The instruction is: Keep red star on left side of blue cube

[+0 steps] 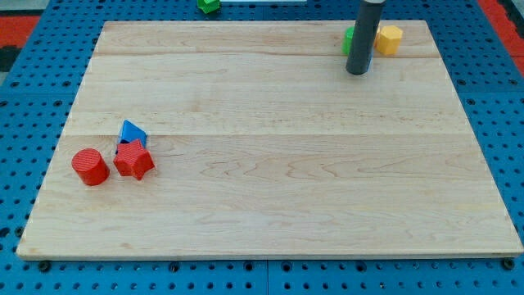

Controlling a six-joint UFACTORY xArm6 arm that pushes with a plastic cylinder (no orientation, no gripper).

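Observation:
A red star (pixel 134 161) lies near the left edge of the wooden board (pixel 270 164). A blue block (pixel 131 132), which looks like a wedge or cube seen from a corner, touches the star just above it. A red cylinder (pixel 90 166) sits just left of the star. My tip (pixel 358 70) is far away at the view's upper right, near the board's top edge, touching none of these blocks.
A green block (pixel 350 39) is partly hidden behind the rod, and a yellow block (pixel 389 38) sits just to its right. Another green block (pixel 208 5) lies off the board at the view's top. Blue perforated table surrounds the board.

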